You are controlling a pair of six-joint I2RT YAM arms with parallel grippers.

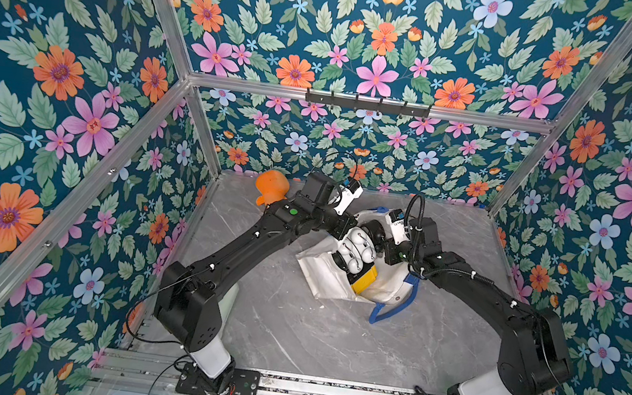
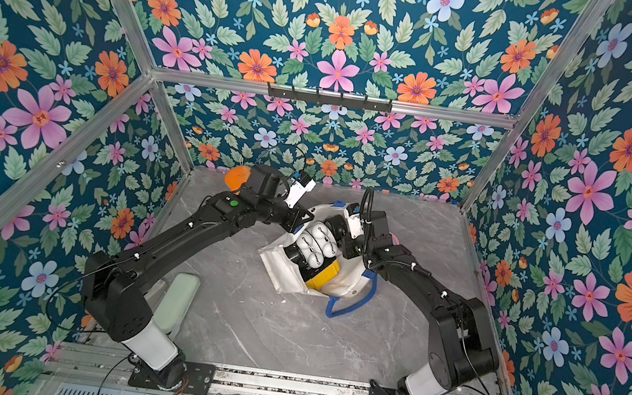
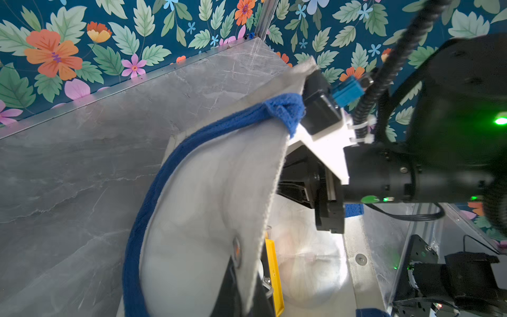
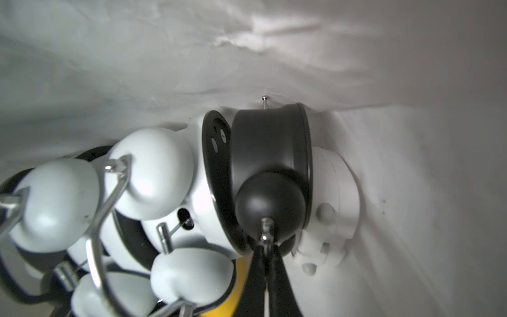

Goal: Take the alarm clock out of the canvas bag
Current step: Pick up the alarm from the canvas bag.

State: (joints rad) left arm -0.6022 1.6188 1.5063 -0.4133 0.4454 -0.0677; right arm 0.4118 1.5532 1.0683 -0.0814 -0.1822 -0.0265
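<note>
Right pincer nips black alarm clock stud; left pincer clamps canvas bag; dial marks unreadable.

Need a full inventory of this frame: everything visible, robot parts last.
canvas bag: one, white with blue handles, mid-table, lying open
white alarm clocks: at least two, twin-bell, in the bag mouth
black alarm clock: one, deep inside the bag
yellow object: one, in the bag mouth, type unclear
orange plush toy: one, far left table corner
pale green object: one, by the left arm's base
hook rail: one, black, back frame
table: one, grey marble
left gripper: one, black, shut on the canvas bag rim
right gripper: one, black, inside the bag, shut on the black alarm clock's bell stem
</note>
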